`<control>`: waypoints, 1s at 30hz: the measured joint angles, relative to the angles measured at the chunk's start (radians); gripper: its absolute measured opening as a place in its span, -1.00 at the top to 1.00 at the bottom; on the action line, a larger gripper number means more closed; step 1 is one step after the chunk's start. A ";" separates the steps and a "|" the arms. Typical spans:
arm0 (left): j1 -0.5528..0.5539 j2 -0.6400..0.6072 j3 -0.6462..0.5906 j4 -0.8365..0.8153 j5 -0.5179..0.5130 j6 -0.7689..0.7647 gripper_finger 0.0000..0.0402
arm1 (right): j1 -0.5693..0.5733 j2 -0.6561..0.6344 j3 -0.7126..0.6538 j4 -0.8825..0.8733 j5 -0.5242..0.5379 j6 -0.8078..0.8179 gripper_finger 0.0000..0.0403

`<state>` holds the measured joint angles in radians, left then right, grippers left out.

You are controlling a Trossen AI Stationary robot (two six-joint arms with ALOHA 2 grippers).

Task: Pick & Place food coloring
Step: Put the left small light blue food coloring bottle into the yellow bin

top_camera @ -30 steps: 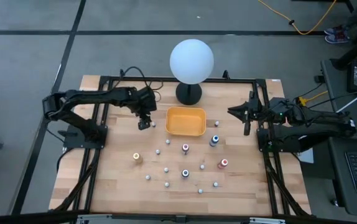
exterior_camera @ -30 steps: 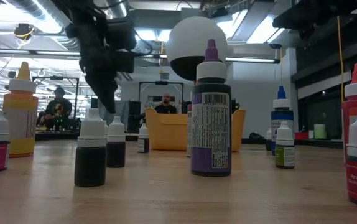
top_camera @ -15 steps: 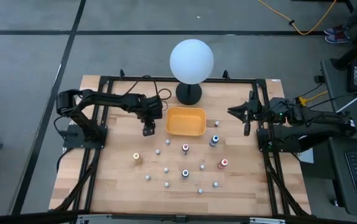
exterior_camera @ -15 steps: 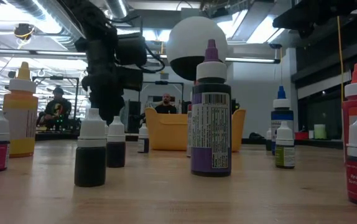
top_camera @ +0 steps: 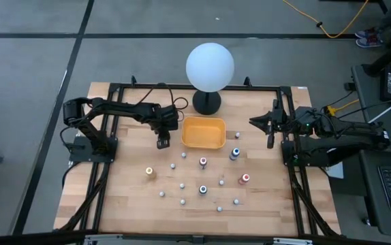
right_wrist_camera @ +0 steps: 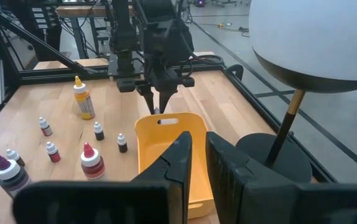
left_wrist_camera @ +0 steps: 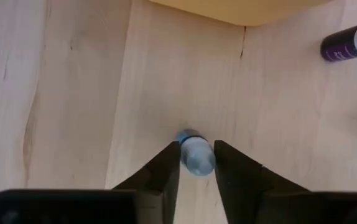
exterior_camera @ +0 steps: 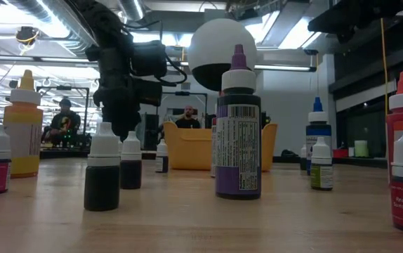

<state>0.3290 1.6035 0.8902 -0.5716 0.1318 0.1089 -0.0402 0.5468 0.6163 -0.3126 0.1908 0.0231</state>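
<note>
Left gripper has moved beside the tray, jaws pinching a small bottle.
The off-centre pinch could let it slip.

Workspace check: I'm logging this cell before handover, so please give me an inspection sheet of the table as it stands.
Surface: wooden table inside a black frame.
Job's things: many small food coloring bottles standing in front of the yellow tray; one bottle sits between the left gripper's fingers.
Clutter: white globe lamp behind the tray.
Grippers: left gripper down by the tray's left side, fingers closed on the bottle; right gripper slightly open, waiting at the table's right edge.
Cables: yellow cable on the floor.
Surroundings: people beyond the table.
</note>
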 joint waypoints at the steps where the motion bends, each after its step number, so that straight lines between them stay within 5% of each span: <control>1: 0.000 0.000 0.000 0.000 0.000 0.000 0.60 | 0.000 0.000 0.000 0.000 0.000 0.000 0.74; 10: -0.003 -0.034 0.014 -0.033 0.000 -0.008 0.69 | 0.000 0.000 0.000 0.000 0.000 0.002 0.74; 22: -0.022 -0.115 0.420 -0.297 -0.009 0.006 0.70 | 0.000 0.000 0.000 0.002 0.000 -0.002 0.74; 30: -0.041 -0.040 0.524 -0.289 -0.011 0.009 0.70 | 0.000 0.000 0.000 0.002 -0.005 0.000 0.74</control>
<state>0.2880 1.5633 1.4142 -0.8607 0.1207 0.1174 -0.0399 0.5472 0.6163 -0.3110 0.1861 0.0231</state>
